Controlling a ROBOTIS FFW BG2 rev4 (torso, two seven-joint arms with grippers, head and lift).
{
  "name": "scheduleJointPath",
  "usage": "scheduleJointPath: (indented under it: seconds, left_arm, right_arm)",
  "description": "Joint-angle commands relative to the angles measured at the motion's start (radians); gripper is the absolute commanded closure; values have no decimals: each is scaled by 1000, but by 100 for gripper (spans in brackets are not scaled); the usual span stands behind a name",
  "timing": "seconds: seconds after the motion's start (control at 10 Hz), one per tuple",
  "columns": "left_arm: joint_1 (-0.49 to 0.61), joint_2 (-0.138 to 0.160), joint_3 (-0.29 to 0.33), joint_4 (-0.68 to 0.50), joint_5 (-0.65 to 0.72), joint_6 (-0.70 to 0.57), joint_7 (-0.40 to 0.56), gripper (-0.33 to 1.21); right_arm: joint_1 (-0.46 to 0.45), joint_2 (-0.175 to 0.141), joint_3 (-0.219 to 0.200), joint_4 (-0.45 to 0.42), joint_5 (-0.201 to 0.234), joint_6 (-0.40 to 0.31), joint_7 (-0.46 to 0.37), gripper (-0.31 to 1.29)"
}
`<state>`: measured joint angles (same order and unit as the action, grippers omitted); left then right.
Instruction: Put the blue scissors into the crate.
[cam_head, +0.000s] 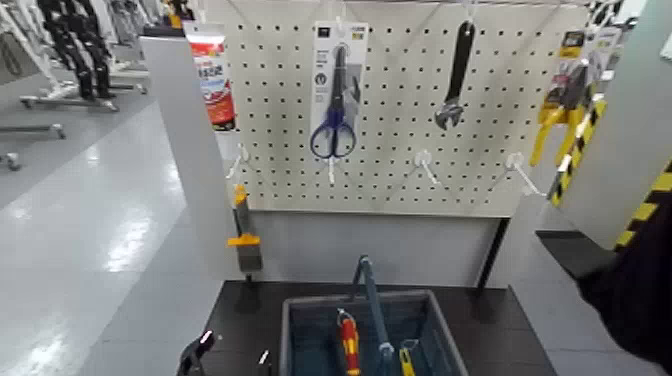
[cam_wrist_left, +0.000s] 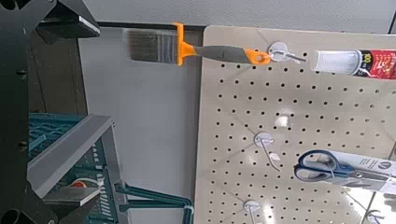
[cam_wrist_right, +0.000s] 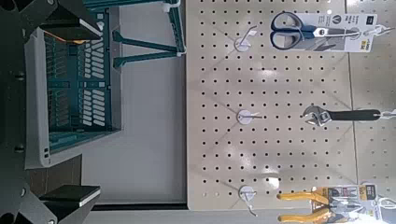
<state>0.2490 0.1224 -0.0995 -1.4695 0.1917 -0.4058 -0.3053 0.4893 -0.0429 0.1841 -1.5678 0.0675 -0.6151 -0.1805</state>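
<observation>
Blue scissors (cam_head: 334, 125): hung on pegboard (cam_head: 400, 150) | left gripper (cam_head: 232, 358): near crate (cam_head: 288, 335), fingers apart | right gripper (cam_wrist_right: 73, 112): fingers apart

- And here's the dark tabletop (cam_head: 515, 335), spreading beneath the pegboard (cam_head: 270, 100), its planked surface showing on both sides of the crate
- The crate (cam_head: 445, 330) sits right on it, grey rim up, towards the near edge of the head view
- Up to the pegboard now, cream and full of holes, standing upright behind the crate
- Top row, from the left: a red-and-white pack (cam_head: 213, 85), then the blue scissors (cam_head: 336, 125) on their card, then the black wrench (cam_head: 458, 75), and the yellow-handled pliers (cam_head: 563, 105) at the far right
- Lower row: the orange-and-grey paintbrush (cam_head: 245, 240) hangs at the left, and three white hooks (cam_head: 424, 160) jut out beside it
</observation>
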Motion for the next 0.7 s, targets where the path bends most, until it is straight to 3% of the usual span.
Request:
scheduleJointPath:
  seconds: [0.1,0.5,0.7]
  left_arm:
    - [-2,0,1,0,2,1,-6,12]
    - [-28,0,14,-26,19,55,-54,12]
    - [-73,14,18,-104,40,165,-89,12]
  right_arm:
    - [0,0,2,-1,0,0,1,13]
    - [0,1,3,-3,0,0,1,13]
    - [0,1,5,-3,0,0,1,14]
